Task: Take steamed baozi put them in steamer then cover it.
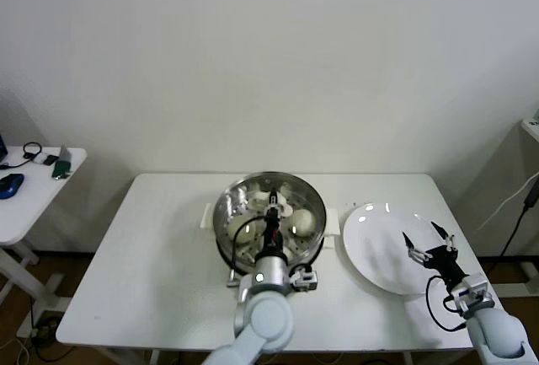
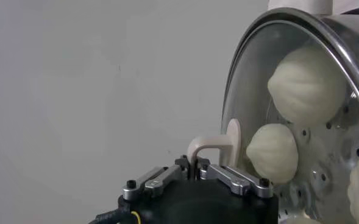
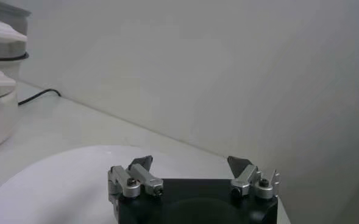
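Stainless steel gleams at the centre of the head view, where the steamer [image 1: 268, 217] sits on the white table [image 1: 143, 264] with its white side handles showing at either edge. The cover [image 1: 271, 213] lies over the pot, its clear glass letting the steamed baozi [image 1: 304, 221] show through as pale rounded shapes on the perforated tray. The left gripper [image 1: 273, 209] reaches up from the lower middle of the frame to the middle of the cover; in the left wrist view the left gripper [image 2: 199, 168] has its fingers closed tight around the cream-white handle [image 2: 214, 146], which rises as a bent loop from between the metal finger blocks at the lower centre. Behind it, in the right half of that frame, the cover's metal rim [image 2: 240, 55] curves past two of the buns [image 2: 304, 82] seen through the glass. To the right of the steamer in the head view a flat white plate [image 1: 370, 247] rests on the table, touching nothing else, and the right gripper [image 1: 426, 241] hovers over the plate's right-hand part in the lower right of the frame. In the right wrist view the right gripper [image 3: 191, 163] has its two dark fingertips spread wide apart and holds nothing, with the plate's pale surface [image 3: 51, 182] spreading out below it.
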Controlling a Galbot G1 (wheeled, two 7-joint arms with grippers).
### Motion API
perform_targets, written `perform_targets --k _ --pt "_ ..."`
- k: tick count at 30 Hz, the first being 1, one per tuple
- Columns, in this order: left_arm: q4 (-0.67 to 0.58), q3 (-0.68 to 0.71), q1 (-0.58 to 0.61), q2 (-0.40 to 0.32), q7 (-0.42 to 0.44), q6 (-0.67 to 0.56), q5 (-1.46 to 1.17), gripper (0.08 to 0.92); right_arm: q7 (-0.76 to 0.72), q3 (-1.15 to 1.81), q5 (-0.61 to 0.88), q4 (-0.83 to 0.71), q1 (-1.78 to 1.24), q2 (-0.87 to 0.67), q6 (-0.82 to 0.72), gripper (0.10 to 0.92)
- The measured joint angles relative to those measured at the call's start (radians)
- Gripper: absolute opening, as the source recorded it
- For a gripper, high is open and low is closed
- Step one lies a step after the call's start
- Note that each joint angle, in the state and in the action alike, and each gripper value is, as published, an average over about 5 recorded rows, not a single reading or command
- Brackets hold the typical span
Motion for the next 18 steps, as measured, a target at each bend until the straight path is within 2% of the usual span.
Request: perform_targets --k 5,18 --pt "-0.009 -0.001 -0.002 0.003 0.001 -0.008 -0.005 0.289 -0.002 0.003 -0.001 -0.001 0.002 0.0 -0.005 0.823" --pt "-0.096 -0.009 0.025 0.058 0.009 -0.014 -0.049 0.67 0.002 0.005 0.009 -0.008 0.011 -0.001 -0.023 0.823"
